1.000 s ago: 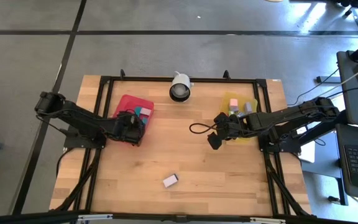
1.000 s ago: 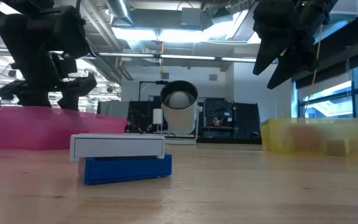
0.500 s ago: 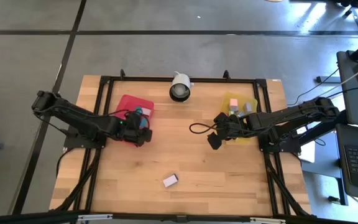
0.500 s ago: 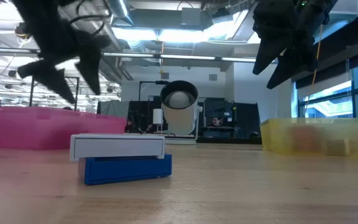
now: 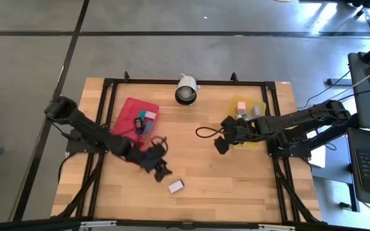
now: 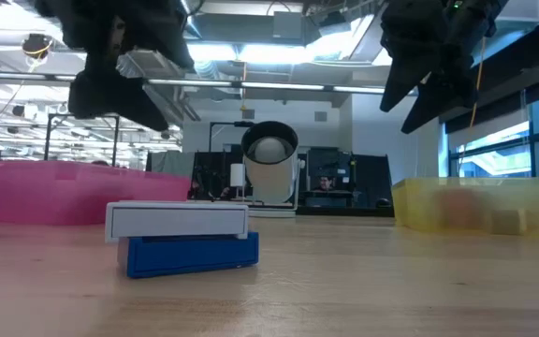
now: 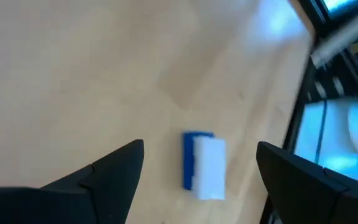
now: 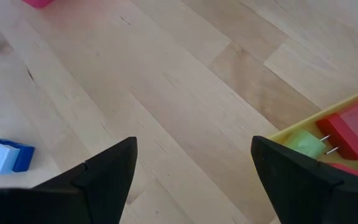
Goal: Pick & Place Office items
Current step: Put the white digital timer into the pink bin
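The tabletop [image 5: 223, 186] is showing pale wooden planks with visible grain, framed by a black metal rail. At its left, the red plastic tray [image 5: 126, 114] is sitting tilted, a shallow square dish with low walls; in the low view it is reading as a translucent pink wall. Inside it a few tiny blocky pieces [image 5: 142, 120] are lying, teal, blue and red, too small to make out further.

The left gripper [image 5: 158, 168] is hanging over bare wood just in front of the red tray, its jaws standing wide apart and grasping nothing. In the left wrist view its two dark, wedge-shaped fingers [image 7: 107, 174] are framing the blue and white block [image 7: 202, 165], which is looking blurred there.

That block [image 5: 176, 186] is lying alone on the wood near the front edge, just beside the left gripper. In the low view it is a flat blue slab [image 6: 187, 251] with a white plate on top, slightly overhanging.

A white, rounded camera [image 5: 186, 90] is standing at the far edge, between the trays.

The right gripper [image 5: 220, 142] is hovering by the yellow plastic tray [image 5: 235, 102], jaws spread and empty. The arm is covering much of this tray; pink and lilac pieces [image 5: 241, 106] are showing inside, and the right wrist view is catching a green block [image 8: 304, 144] and a red block [image 8: 353, 127], cut off at the edge.
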`<state>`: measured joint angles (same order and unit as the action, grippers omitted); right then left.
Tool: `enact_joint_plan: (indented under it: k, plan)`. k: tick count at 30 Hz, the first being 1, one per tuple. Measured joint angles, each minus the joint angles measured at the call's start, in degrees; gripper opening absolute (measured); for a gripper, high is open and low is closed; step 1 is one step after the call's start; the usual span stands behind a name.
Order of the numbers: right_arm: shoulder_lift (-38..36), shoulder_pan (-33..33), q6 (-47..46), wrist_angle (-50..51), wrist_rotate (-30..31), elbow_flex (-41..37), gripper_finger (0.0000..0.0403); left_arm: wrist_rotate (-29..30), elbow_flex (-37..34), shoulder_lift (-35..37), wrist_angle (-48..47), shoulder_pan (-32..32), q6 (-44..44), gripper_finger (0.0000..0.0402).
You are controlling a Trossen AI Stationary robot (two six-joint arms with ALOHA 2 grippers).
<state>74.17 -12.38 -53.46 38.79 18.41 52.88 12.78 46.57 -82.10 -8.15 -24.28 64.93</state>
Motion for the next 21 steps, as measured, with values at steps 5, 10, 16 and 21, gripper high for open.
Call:
enact_joint_plan:
  k: [5, 10, 16, 21]
  plan:
    - [0.0, 0.01, -0.02, -0.25, 0.01, 0.0, 0.0318, 1.96, 0.0, -9.23, 13.82, -5.66, -11.48, 0.0308]
    - [0.0, 0.01, -0.01, -0.25, 0.04, 0.0, 0.0318, 8.12, 0.0, -16.33, 23.73, -10.39, -22.91, 0.0308]
    - [0.0, 0.0, -0.02, -0.25, 0.17, 0.0, 0.0318, 17.97, 0.0, -20.67, 27.48, -14.82, -28.09, 0.0308]
    - [0.0, 0.01, 0.01, -0.25, 0.15, 0.0, 0.0318, 17.0, 0.0, -22.22, 26.95, -15.12, -27.79, 0.0308]
